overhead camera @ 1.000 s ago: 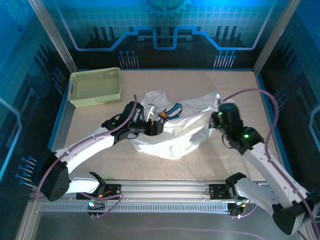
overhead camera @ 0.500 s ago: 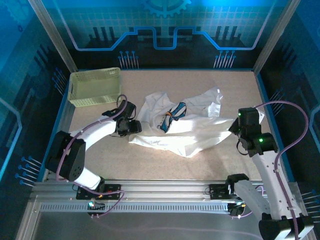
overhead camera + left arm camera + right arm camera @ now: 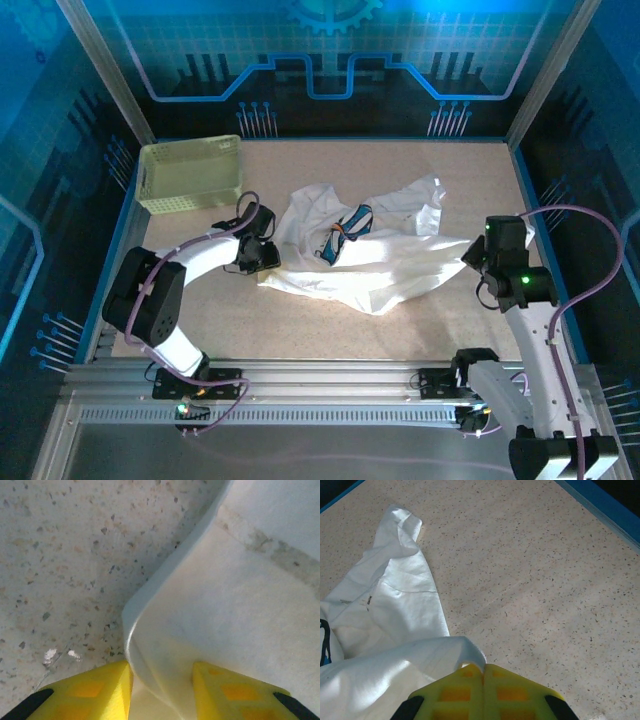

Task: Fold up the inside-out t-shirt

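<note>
T-shirt (image 3: 370,270) lying crumpled on speckled table (image 3: 450,180); right gripper (image 3: 483,669) pinched shut on its hem; left gripper (image 3: 161,666) half-parted astride a fold, grip indiscernible.

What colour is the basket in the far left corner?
The basket is pale yellow-green, clearest in the top external view.

This was a robot lab cell. A speckled table (image 3: 400,170) with a blue rim stood inside metal posts (image 3: 105,72). The walls (image 3: 330,40) were blue panels printed with circuit lines and a gear. The left arm (image 3: 195,262) and the right arm (image 3: 535,330) were bolted to a rail (image 3: 330,375) at the near edge.
</note>
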